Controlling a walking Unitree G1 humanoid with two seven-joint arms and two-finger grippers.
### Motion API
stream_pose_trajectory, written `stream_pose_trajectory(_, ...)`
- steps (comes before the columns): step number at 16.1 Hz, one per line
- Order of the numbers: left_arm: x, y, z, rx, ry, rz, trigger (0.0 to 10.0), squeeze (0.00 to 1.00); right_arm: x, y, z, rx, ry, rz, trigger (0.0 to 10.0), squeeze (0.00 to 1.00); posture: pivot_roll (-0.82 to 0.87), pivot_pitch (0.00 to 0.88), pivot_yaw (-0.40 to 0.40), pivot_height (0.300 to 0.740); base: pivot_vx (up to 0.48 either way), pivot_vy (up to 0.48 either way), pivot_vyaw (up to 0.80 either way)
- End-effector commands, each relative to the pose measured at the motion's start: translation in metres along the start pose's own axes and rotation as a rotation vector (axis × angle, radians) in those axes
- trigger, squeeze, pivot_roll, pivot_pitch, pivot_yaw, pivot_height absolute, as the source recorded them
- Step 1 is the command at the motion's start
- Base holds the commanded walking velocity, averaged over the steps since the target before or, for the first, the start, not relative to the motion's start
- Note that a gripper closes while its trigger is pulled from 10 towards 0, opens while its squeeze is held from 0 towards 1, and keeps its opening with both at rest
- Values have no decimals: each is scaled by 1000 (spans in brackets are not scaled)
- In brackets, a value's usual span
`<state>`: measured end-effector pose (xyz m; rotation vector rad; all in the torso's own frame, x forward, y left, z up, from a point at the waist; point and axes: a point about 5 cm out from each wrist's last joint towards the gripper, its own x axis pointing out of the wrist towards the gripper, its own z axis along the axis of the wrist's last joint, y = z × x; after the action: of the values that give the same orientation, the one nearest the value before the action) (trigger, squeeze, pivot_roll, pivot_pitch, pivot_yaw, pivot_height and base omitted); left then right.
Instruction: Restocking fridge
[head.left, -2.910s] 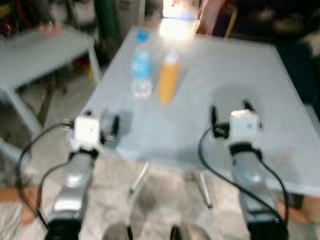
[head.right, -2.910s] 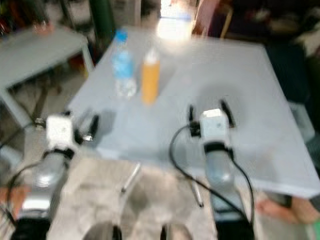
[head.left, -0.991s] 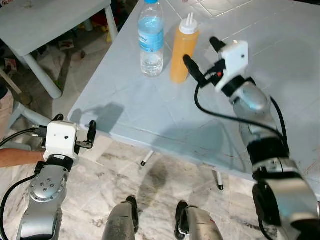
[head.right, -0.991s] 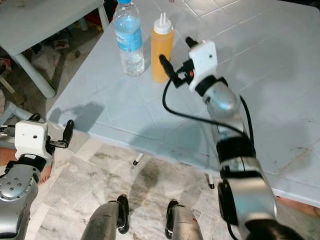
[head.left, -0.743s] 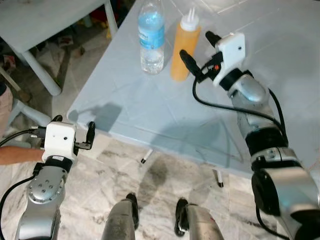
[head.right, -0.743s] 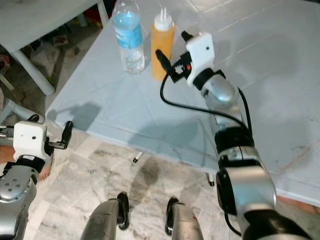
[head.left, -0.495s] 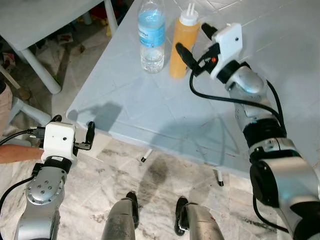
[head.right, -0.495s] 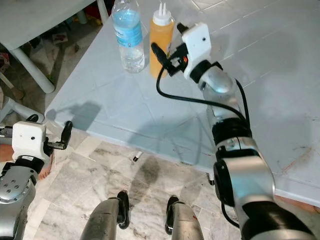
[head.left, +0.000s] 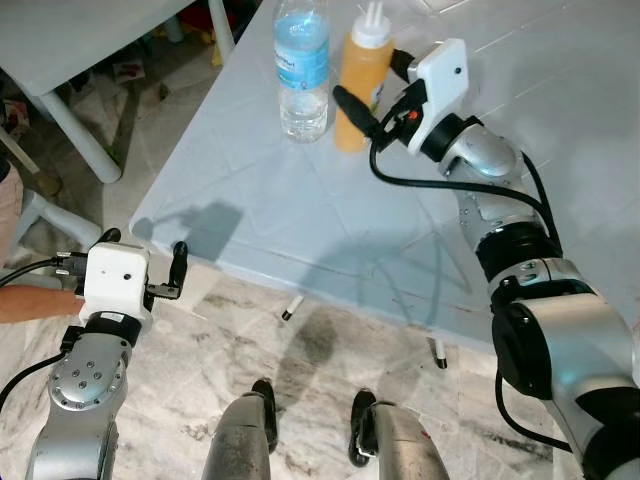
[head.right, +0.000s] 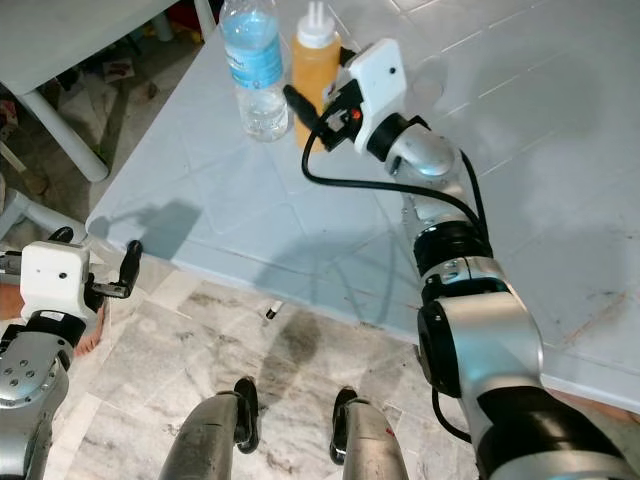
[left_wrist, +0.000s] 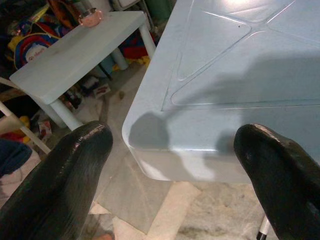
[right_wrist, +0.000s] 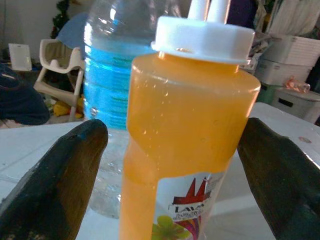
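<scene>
Marble floor (head.left: 320, 340) lies under a pale blue bench (head.left: 560, 130) whose near corner sits at 9 o'clock in the head views. Standing on that bench at 12 o'clock are an orange sauce bottle (head.left: 357, 85) and, just beside it on its 9 o'clock side, a water bottle (head.left: 301, 70). Over the last second the right gripper (head.left: 368, 88) has advanced from a position near the sauce bottle to one where its jaws straddle the bottle body. The jaws are spread apart, one finger on each side, and no contact is visible; the right wrist view confirms the bottle centred between the two fingers (right_wrist: 55, 185). Judgement: the reach is complete and closing the jaws is the next step. The sauce bottle stands upright, long axis vertical, white nozzle cap (right_wrist: 202, 37) pointing up. The left gripper (head.left: 142, 262) hangs idle below the bench edge at 8 o'clock, jaws apart and empty, facing the bench corner (left_wrist: 150, 150).
</scene>
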<state>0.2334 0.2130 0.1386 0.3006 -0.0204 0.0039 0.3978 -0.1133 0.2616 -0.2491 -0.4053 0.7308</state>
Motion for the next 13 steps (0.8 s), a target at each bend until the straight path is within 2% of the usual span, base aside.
stream_pose_trajectory(1,-5,2,-6,16,41,-6,10000,0,5,-1,8,-15,-25,15,10000,0,231,311,27,740,0,0,0)
stream_pose_trajectory(2,-5,1,-6,14,41,-5,10000,0,6,-1,8,-24,-24,19,10000,0,229,312,25,740,0,0,0)
stream_pose_trajectory(3,-5,1,-7,13,42,-5,10000,0,6,-1,8,-39,-21,19,7843,0,227,312,23,740,0,0,0)
stream_pose_trajectory(4,-5,0,-7,12,42,-5,10000,0,5,-1,7,-45,-16,13,3529,0,225,311,22,740,0,0,0)
stream_pose_trajectory(5,-5,0,-7,11,43,-5,10000,0,5,-1,7,-47,-13,10,3529,0,225,311,22,740,0,0,0)
stream_pose_trajectory(6,-5,-1,-7,9,44,-7,10000,0,3,-1,5,-59,-10,1,0,0,221,311,22,740,0,0,0)
stream_pose_trajectory(8,-4,-3,-8,6,44,-11,10000,0,1,0,1,-70,-4,-18,0,0,215,311,21,740,0,0,0)
stream_pose_trajectory(13,3,-4,-7,0,32,-3,10000,0,-9,17,-20,-53,12,-4,0,0,206,297,12,740,0,0,0)
